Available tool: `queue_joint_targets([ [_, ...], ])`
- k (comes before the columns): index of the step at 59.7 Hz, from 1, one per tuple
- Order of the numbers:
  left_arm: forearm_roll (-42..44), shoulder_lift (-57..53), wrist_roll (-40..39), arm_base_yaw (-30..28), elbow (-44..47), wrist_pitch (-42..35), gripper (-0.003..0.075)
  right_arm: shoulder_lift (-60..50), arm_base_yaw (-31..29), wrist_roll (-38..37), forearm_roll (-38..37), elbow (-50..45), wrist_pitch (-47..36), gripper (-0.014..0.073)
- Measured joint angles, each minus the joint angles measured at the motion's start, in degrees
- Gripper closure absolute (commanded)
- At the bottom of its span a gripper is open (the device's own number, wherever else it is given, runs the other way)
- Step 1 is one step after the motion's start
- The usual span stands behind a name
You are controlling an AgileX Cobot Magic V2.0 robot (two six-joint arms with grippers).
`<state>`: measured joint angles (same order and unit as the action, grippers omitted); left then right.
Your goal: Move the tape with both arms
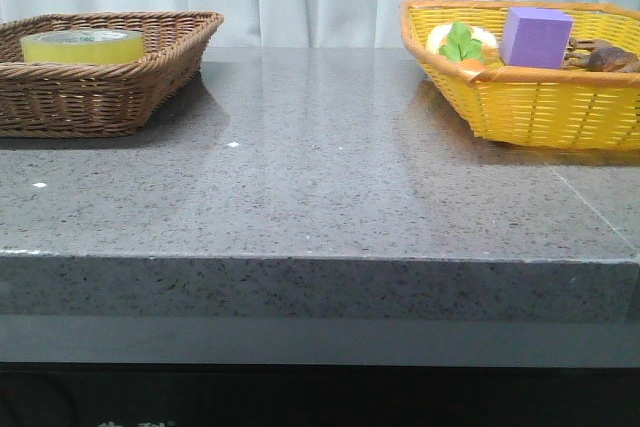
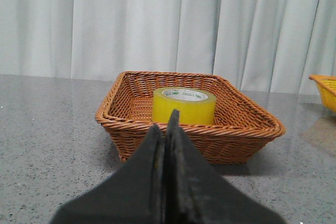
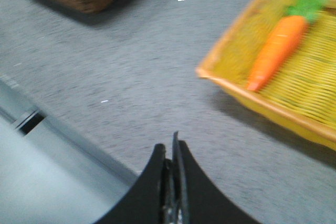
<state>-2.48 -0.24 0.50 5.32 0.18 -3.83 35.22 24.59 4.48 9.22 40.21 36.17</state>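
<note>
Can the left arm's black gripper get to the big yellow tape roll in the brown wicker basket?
Probably yes. The left gripper faces the yellow tape roll, nothing standing between them but the brown wicker basket's low rim. Its fingers are shut, so they'd need opening first.

The worktop (image 1: 320, 187) carries two baskets. The tape (image 1: 82, 45) lies flat inside the left basket (image 1: 100, 97). Well apart, right of that basket, the right basket (image 1: 540, 107) holds a cube (image 1: 536, 36) and a carrot (image 3: 277, 51).
</note>
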Motion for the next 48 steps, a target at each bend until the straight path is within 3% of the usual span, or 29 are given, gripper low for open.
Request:
queue_joint_targets([
  [13, 0.0, 0.0, 0.0, 0.0, 0.0, 0.0, 0.0741, -15.1, -13.2, 0.0, -2.2, -11.8, -7.4, 0.0662],
  [24, 0.0, 0.0, 0.0, 0.0, 0.0, 0.0, 0.0741, -25.7, -20.7, 0.0, -2.7, -22.7, -14.9, 0.0662],
  [48, 0.0, 0.0, 0.0, 0.0, 0.0, 0.0, 0.0741, -35.7, -23.0, 0.0, -2.7, -39.0, -28.3, 0.0662],
])
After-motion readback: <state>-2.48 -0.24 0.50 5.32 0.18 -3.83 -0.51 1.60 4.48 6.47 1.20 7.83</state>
